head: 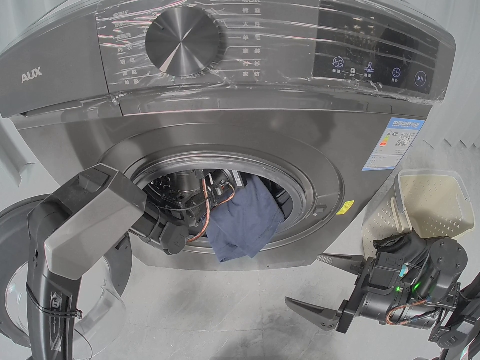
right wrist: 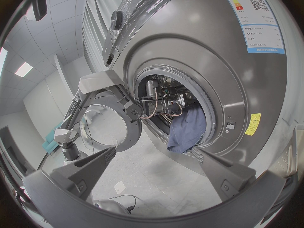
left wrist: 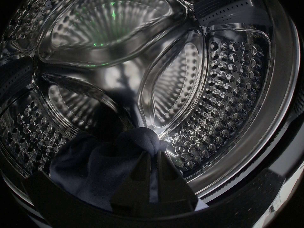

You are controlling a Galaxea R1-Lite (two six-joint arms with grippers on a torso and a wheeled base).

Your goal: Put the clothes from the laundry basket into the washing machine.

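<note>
**Garment mostly in, tail hanging out of the washing machine**

- Landmark: the round opening (head: 303,185) of the washing machine (head: 280,136). All places are given from it.
- The left claw (left wrist: 154,157) is well inside the opening, within the drum (left wrist: 234,79). Its fingers are pressed together on a bunched fold of the blue garment (head: 245,221).
- The garment straddles the opening. Most of it is inside, held at the claw; a short end drapes over the lower lip and hangs outside, below the opening.
- The right claw (head: 305,280) is outside, below and to the right of the opening, spread wide and holding nothing.
- The laundry basket (head: 435,201) stands to the right of the opening, beside the machine. Whether it holds more clothes cannot be told.
- The door (head: 12,236) is swung open to the left of the opening.

Risks, as judged:
- Letting go here looks unsafe. The hanging tail seems the smaller part, but its weight could pull the whole piece back over the lip onto the floor (head: 225,316).
- Backing the arm out could drag cloth with it. The orange cable (head: 205,211) at the wrist lies against the garment inside the opening and might catch a fold.
- Any cloth left across the lip would be trapped when the door closes.
- The safer course is probably to carry the pinch deeper before opening.
</note>
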